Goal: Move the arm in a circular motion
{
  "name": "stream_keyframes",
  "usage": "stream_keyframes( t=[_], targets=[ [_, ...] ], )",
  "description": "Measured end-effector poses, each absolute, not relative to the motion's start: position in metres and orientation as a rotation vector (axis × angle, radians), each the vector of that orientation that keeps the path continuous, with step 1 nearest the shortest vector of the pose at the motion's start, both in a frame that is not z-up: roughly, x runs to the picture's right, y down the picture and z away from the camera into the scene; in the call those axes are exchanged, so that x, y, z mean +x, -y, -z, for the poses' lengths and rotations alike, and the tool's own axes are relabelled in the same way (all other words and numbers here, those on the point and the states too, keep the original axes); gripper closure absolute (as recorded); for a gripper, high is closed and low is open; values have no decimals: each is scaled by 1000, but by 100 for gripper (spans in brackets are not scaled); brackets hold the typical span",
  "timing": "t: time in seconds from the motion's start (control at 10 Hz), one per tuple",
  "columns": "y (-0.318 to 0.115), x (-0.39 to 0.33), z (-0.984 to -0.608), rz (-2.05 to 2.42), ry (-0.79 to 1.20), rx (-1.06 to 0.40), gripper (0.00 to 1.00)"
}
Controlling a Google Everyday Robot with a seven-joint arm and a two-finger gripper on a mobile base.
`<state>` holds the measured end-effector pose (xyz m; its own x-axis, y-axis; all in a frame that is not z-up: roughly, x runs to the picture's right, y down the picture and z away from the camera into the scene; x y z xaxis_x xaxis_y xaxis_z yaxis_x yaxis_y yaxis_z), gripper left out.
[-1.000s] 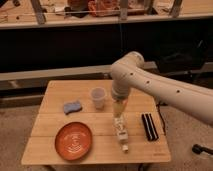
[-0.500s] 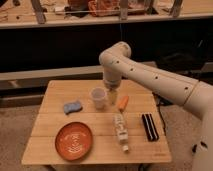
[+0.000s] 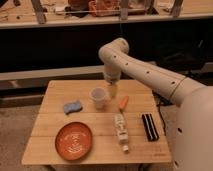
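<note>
The cream-white arm (image 3: 150, 75) of thick tubular segments reaches in from the lower right, its elbow joint high over the far edge of the wooden table (image 3: 52, 145). From the elbow a slim yellowish gripper (image 3: 113, 92) hangs down over the table's far middle, just right of a white cup (image 3: 99, 97). It holds nothing that I can see.
On the table lie a blue sponge (image 3: 73, 106), an orange plate (image 3: 74, 140), an orange carrot-like piece (image 3: 123, 102), a pale bottle on its side (image 3: 120, 131) and a black rectangular object (image 3: 149, 127). A dark shelf unit (image 3: 60, 45) stands behind the table.
The arm has swung away from the table's middle toward its far side, and the gripper tip has moved from above the bottle to beside the cup.
</note>
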<state>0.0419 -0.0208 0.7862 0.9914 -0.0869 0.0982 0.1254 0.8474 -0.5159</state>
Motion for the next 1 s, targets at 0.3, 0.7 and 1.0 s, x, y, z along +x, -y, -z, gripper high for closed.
stream_keyframes(
  t=[0.3, 0.7, 1.0],
  targets=[
    [30, 44, -803, 88, 62, -569, 20],
    [42, 72, -825, 29, 18, -594, 20],
    [36, 124, -826, -42, -27, -605, 20]
  ],
)
